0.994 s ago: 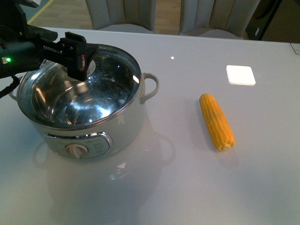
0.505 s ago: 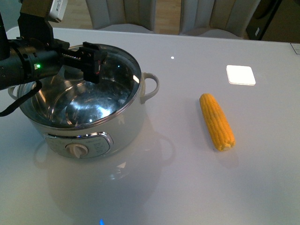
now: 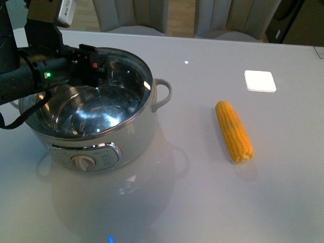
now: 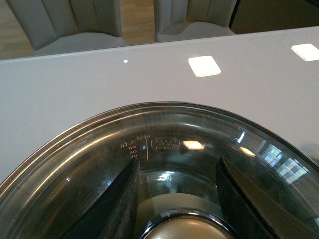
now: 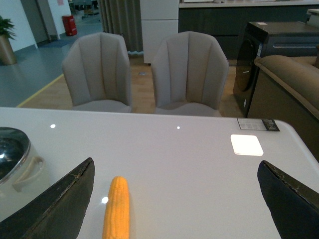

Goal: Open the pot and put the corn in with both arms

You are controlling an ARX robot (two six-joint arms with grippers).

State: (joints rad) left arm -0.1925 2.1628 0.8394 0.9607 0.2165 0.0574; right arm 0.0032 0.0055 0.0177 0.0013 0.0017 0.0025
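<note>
Since before, left gripper (image 3: 96,68) pulled back toward left edge, over pot (image 3: 91,119).
Its fingers (image 4: 119,206) straddle the lid knob (image 4: 182,230), grip unclear; corn (image 3: 234,131) lies on the table, clear of right gripper's (image 5: 174,199) parted fingers.

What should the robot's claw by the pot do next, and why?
Probably close the left claw on the lid's knob and lift. The glass lid covers the pot, its fingers flank the knob, and the corn waits on the table.

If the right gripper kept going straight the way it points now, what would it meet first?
Hard to say; the view between the right gripper's open jaws shows the corn, but depth is hard to judge, so it might pass over it.
</note>
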